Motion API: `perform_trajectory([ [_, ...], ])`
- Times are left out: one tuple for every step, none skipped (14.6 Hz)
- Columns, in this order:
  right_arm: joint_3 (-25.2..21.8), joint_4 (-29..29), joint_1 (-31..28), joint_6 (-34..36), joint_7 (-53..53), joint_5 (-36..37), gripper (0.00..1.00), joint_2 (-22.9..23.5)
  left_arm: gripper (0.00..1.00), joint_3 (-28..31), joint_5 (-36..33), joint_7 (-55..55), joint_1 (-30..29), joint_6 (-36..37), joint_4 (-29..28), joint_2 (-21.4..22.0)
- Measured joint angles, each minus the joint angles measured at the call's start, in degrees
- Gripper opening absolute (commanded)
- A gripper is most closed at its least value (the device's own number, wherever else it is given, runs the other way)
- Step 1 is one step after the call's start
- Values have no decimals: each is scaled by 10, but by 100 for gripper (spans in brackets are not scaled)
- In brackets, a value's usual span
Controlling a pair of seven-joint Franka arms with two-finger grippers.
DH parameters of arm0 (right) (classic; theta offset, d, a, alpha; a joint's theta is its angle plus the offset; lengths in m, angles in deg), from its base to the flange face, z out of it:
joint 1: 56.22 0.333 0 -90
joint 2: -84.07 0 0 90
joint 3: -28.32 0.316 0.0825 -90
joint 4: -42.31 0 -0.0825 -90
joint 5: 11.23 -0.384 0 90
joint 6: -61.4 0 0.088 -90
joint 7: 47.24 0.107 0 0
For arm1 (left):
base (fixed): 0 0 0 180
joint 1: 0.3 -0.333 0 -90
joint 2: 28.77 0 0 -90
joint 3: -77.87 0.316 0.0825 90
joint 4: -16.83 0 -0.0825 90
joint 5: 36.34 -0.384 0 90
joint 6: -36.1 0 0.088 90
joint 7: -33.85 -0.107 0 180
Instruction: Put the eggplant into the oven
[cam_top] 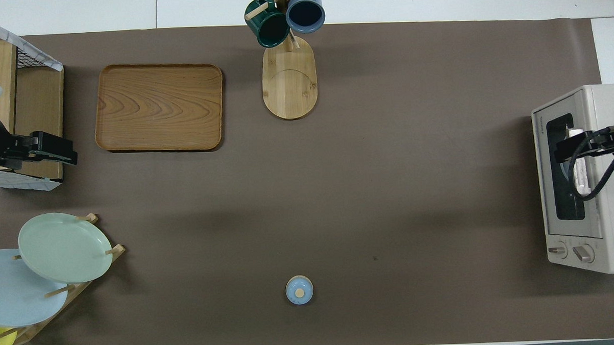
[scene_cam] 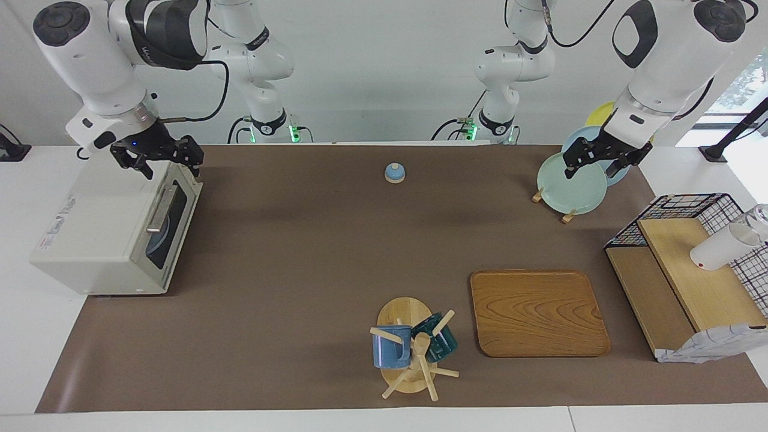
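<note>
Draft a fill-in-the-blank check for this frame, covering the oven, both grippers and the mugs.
1. The oven door is ___.
2. The right gripper hangs over the ___, jaws open.
3. The left gripper hangs near the wooden ___.
4. The number of mugs on the stand is ___.
Missing words: shut; oven; shelf; two.

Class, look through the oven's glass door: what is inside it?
The oven door is shut. Through its dark glass only a dim curved shape shows; what it is cannot be told. No eggplant shows anywhere. The right gripper hangs above the oven.
</note>
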Motion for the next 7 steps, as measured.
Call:
perform_trajectory([
  [0,0,4,0,2,6,100,0,100,0,0,0,0,0,0,0],
  [0,0,7,0,5,7,100,1,100,0,0,0,0,0,0,0],
  [0,0,7,0,6,8,100,2,100,0,0,0,0,0,0,0],
  [0,-2,5,0,8,9,100,4,100,0,0,0,0,0,0,0],
  [-1,-5,3,0,8,9,100,7,100,0,0,0,0,0,0,0],
  [-2,-8,1,0,8,9,100,11,100,0,0,0,0,0,0,0],
  [-3,-10,1,1,8,9,100,13,100,0,0,0,0,0,0,0],
])
